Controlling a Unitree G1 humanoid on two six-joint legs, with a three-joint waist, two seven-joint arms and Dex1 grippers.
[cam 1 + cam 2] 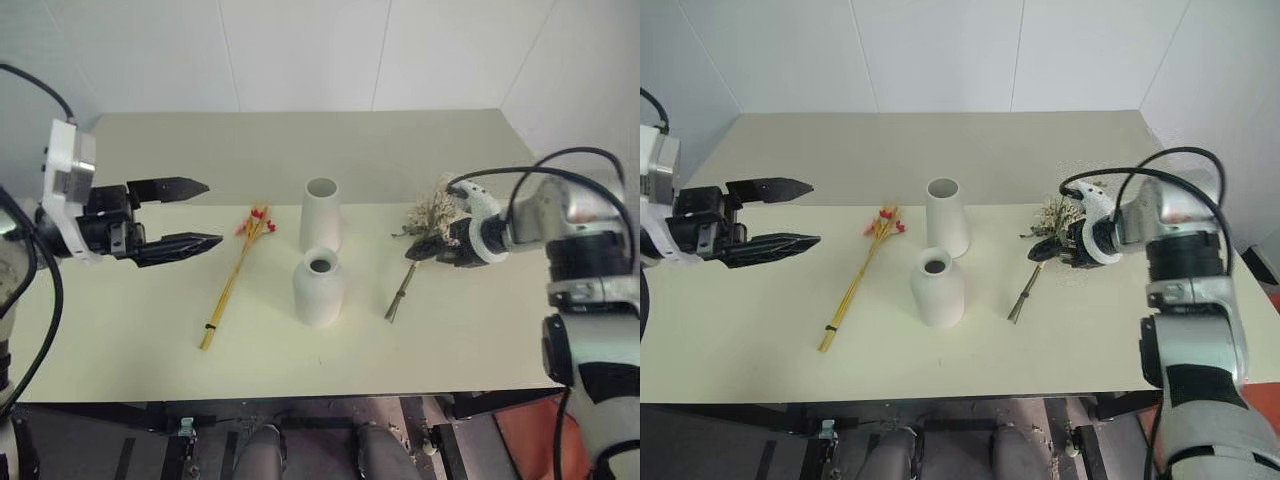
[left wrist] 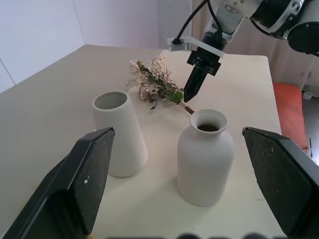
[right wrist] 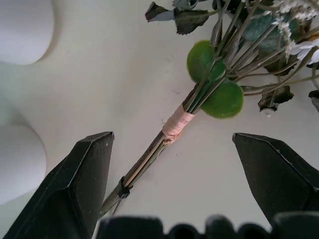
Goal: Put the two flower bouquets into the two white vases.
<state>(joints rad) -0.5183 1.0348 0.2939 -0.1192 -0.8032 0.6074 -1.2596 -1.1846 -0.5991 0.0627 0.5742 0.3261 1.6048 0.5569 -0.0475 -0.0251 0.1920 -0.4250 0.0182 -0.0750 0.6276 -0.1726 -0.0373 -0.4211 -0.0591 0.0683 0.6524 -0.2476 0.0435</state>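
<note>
Here, right pincer spread wide above bushy bouquet's wrapped stems, left pincer released beside slim bouquet

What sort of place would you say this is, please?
Probably a lab or test room: a bare cream table against plain white panelled walls, laid with only two vases and two bouquets.

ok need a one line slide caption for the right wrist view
Open right gripper poised above the pink-taped stems of the bushy bouquet of green leaves and cream sprigs lying on the cream table.
</note>
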